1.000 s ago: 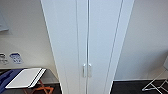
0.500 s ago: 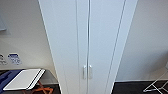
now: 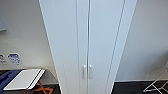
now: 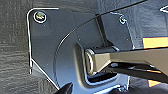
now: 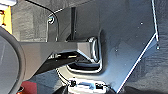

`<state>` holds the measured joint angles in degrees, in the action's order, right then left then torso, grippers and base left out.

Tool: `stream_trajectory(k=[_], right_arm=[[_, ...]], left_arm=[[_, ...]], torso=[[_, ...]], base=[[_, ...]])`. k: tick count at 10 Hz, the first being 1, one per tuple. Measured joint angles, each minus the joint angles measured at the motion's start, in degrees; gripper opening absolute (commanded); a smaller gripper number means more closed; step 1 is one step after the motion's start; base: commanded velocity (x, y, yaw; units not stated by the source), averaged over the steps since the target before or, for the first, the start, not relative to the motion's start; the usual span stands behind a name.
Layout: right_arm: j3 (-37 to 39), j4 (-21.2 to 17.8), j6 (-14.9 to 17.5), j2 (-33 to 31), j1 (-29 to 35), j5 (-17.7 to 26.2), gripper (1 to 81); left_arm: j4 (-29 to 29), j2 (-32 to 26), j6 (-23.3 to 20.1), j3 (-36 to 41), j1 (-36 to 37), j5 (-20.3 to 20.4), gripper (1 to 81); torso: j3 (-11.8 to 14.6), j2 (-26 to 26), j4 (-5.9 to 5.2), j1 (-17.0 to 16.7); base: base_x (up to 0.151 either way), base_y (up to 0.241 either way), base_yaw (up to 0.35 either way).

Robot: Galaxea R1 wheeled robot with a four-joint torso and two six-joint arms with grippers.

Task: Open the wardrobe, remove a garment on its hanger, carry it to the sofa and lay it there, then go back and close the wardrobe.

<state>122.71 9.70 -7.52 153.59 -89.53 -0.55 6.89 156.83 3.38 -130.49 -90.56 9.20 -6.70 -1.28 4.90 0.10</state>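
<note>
The wardrobe [image 3: 87, 37] fills the frame's centre, both doors shut, its paired handles [image 3: 87, 72] low at centre, squarely ahead for reaching. Both arms' jaws are spread.

The wardrobe [image 3: 87, 37] stands tall and white against the wall, both plain doors shut, their two small vertical handles [image 3: 87, 72] side by side at the centre seam.

Dark floor [image 3: 130, 88], white wardrobe [image 3: 87, 45] standing on it, doors shut
</note>
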Motion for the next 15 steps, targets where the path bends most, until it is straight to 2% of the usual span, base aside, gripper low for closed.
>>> stream_trajectory(k=[4, 8, 11, 15], right_arm=[[-17.7, 0.0, 0.0, -10.6, 4.6, 0.5, 81.1], [-31.5, 0.0, -0.1, -23.0, 17.0, 2.1, 81.1], [-39.3, 0.0, -0.4, -26.4, 26.6, 3.2, 81.1], [-45.9, 0.1, -0.8, -27.4, 41.8, 7.4, 81.1]], left_arm=[[0.0, -9.0, 0.2, 12.3, 2.8, -0.2, 81.1], [0.0, -20.6, 0.4, 28.9, 8.6, -0.9, 81.1], [1.5, -27.8, 0.3, 37.9, 17.7, -1.7, 81.1], [3.9, -31.9, 0.3, 43.6, 30.1, -3.3, 81.1]], torso=[[0.0, 0.0, 0.0, 0.0], [0.0, 0.0, 0.0, 0.0], [-0.1, 0.1, 0.0, 0.0], [-0.1, 0.2, 0.0, 0.1]], base=[[0.0, 0.0, 0.0], [0.0, 0.0, 0.0], [0.0, 0.0, 0.0], [0.0, 0.0, 0.0]])
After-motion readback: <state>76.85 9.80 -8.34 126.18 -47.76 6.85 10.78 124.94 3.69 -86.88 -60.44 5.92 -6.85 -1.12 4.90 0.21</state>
